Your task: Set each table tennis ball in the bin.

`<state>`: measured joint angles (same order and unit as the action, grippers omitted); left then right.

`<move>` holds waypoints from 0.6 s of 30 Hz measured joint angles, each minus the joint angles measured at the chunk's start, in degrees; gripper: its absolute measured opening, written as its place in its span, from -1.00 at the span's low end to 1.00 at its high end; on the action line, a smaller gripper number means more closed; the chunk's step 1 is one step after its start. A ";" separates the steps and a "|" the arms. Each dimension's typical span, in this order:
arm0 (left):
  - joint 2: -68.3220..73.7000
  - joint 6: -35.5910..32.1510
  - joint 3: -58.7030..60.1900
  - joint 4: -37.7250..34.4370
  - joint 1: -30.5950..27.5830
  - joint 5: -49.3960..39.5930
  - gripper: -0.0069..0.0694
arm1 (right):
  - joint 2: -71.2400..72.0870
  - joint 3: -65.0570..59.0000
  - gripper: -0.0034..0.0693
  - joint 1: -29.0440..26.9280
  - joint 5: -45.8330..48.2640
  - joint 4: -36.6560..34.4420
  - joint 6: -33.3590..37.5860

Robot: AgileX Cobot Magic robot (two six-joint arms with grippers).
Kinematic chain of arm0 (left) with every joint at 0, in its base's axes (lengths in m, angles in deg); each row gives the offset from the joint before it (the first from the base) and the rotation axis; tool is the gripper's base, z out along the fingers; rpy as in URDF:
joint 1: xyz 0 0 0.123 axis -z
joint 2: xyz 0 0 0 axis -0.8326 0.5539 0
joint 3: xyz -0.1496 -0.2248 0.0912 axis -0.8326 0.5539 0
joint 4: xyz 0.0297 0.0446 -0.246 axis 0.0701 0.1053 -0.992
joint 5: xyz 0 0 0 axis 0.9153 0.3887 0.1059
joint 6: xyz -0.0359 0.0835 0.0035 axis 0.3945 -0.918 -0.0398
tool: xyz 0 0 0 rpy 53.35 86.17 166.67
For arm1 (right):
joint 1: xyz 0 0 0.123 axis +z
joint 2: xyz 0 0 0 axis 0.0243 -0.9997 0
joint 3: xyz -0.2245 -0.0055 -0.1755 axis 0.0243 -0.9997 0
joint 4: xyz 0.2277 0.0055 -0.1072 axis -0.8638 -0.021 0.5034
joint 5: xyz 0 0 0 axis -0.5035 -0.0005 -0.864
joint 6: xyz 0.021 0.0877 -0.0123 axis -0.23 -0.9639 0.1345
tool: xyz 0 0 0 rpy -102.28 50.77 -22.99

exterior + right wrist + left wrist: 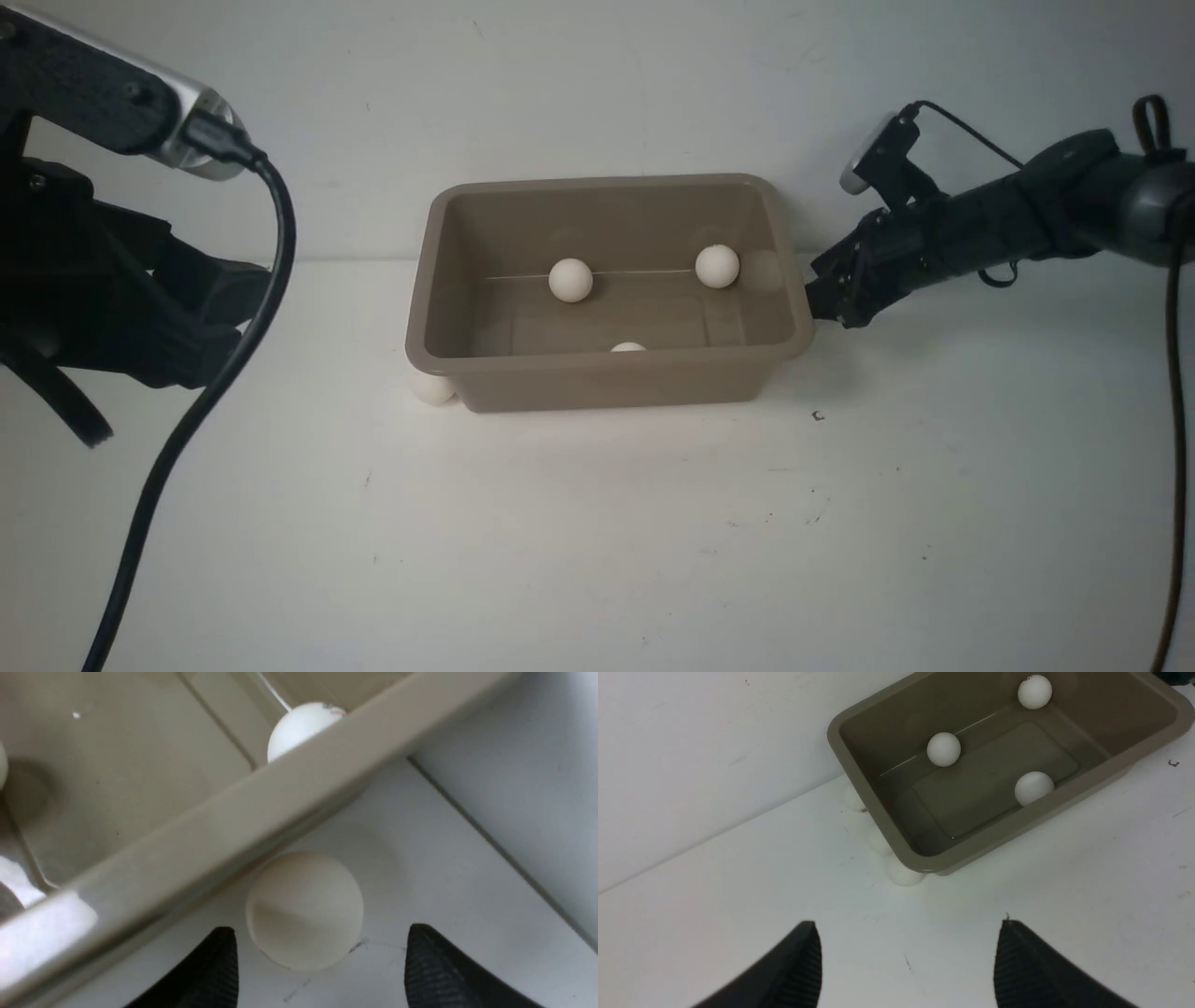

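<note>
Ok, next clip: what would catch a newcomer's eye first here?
The grey-brown bin in the middle of the table, close to the back wall, with three white balls inside it. At its right end the right claw sits low with open jaws either side of a fourth ball on the table, just outside the rim. A stray ball lies by the bin's front left corner.

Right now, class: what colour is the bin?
Grey-brown, plain with no pattern; the bin shows best in the front view.
</note>
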<state>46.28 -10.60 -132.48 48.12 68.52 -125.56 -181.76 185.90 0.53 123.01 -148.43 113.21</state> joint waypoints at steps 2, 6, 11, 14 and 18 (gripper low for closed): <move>0.00 0.00 0.00 0.00 0.00 0.00 0.35 | 0.00 0.00 0.31 0.00 0.00 -0.60 0.00; 0.00 0.00 0.00 0.05 0.00 0.00 0.35 | 0.00 0.00 0.31 0.00 0.25 -1.05 0.00; 0.00 0.00 0.00 0.05 0.00 0.00 0.35 | 0.00 0.00 0.31 0.00 1.25 -2.19 0.00; 0.00 -0.10 0.00 0.09 0.00 0.00 0.35 | 0.00 0.00 0.30 0.19 1.25 -2.50 0.00; 0.00 -0.12 0.00 0.09 0.00 0.00 0.35 | 0.00 0.00 0.30 0.73 1.17 -2.50 0.00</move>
<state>46.28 -10.72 -132.48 48.21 68.52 -125.56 -181.76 185.90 1.26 124.18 -150.93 113.21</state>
